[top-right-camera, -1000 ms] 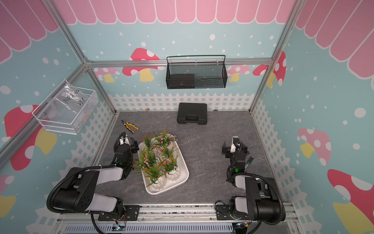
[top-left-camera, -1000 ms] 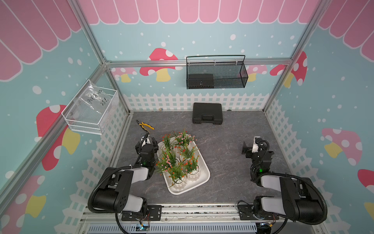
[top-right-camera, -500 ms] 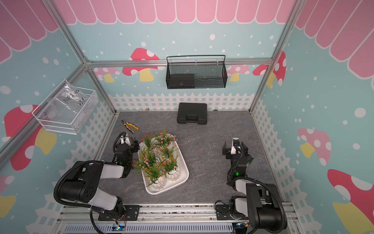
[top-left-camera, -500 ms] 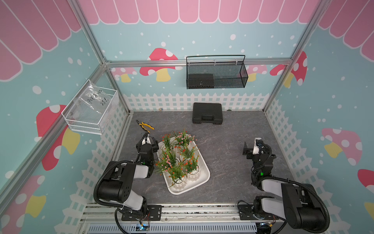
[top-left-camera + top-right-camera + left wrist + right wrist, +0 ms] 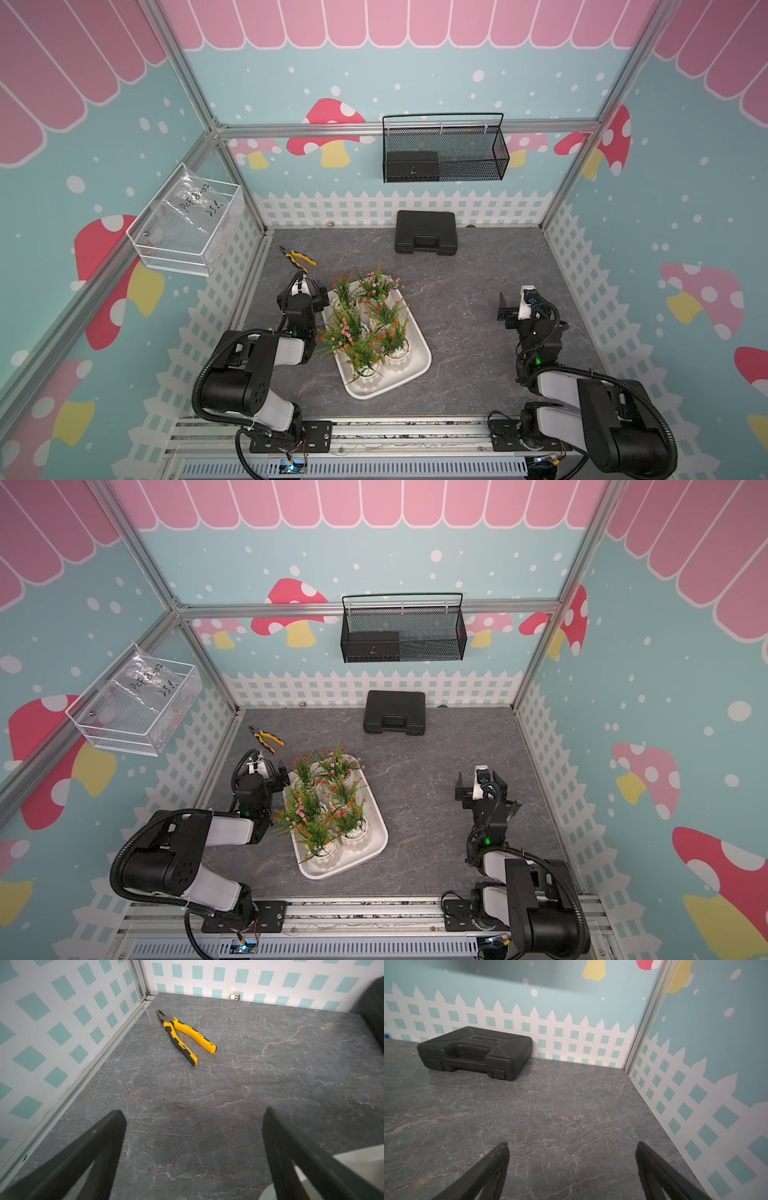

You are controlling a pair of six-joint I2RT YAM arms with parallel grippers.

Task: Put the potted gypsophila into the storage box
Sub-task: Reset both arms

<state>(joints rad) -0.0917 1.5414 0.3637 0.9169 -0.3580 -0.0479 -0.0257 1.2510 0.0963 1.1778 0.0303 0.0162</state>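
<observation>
Grey marble-patterned table (image 5: 465,332) covers the floor of a booth whose walls are printed with mushrooms and a white fence. Left of the table's centre sits the storage box (image 5: 420,365), a white tray lying at a slant. In both top views all 6 of the potted gypsophila (image 5: 353,328) stand inside it in 2 rows of 3, upright and crowded together. The left fingers (image 5: 93,1147) hover just beside the box's far left corner, spread wide with only bare table between them. Yellow-handled pliers (image 5: 182,1036) lie ahead of them. The right fingers (image 5: 492,1167) are well apart from the box, near the right wall. They are also spread wide and hold nothing, and they face a black case (image 5: 475,1053) at the back wall.
</observation>
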